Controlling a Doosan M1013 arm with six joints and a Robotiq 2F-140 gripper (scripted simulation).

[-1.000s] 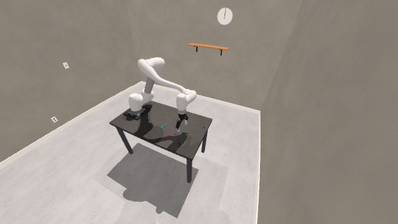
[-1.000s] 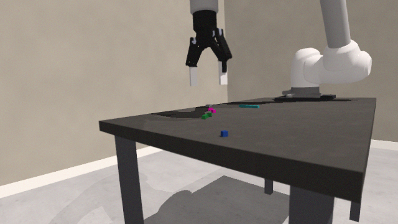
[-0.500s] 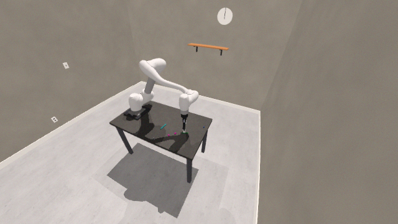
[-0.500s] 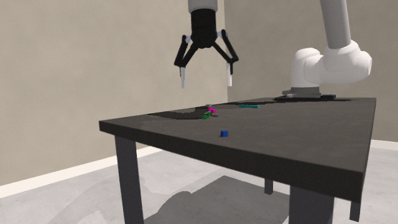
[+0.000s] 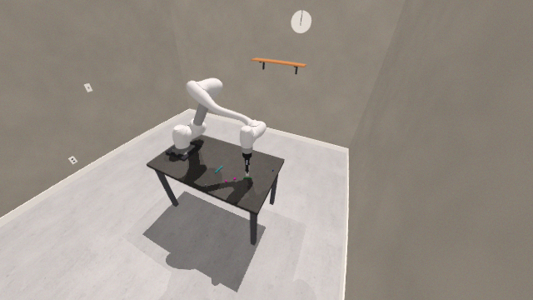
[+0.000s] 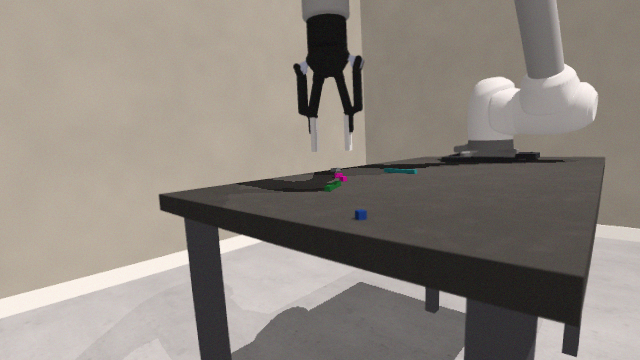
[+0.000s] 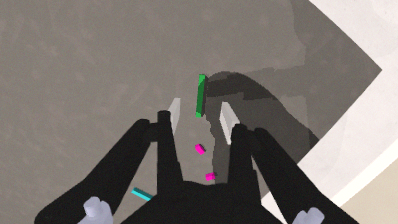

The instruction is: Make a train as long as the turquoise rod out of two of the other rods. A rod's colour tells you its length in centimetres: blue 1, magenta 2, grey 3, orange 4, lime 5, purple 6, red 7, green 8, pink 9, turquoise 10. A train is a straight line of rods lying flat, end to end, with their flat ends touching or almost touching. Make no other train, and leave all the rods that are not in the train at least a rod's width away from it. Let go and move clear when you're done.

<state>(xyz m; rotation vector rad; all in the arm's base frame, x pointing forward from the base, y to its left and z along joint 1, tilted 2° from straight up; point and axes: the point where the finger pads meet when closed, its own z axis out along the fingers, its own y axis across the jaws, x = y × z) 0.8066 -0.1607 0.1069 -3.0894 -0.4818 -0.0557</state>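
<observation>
My gripper [image 6: 330,142] [image 7: 200,108] [image 5: 247,172] hangs well above the table, fingers partly closed with a gap and nothing between them. The green rod [image 7: 200,95] [image 6: 332,186] [image 5: 247,178] lies flat on the table straight below the fingertips. Two short magenta rods [image 7: 200,148] [image 7: 210,176] lie apart from each other just beyond the green rod; in the exterior view they overlap [image 6: 341,177]. The turquoise rod [image 7: 141,194] [image 6: 400,171] [image 5: 218,169] lies flat further toward the robot base. A small blue rod [image 6: 360,214] sits alone near the table edge.
The dark table [image 6: 450,225] [image 5: 258,196] carries the robot base [image 6: 500,150] at its far corner. The green rod lies close to one table edge. A small grey piece [image 6: 337,170] shows behind the magenta rods.
</observation>
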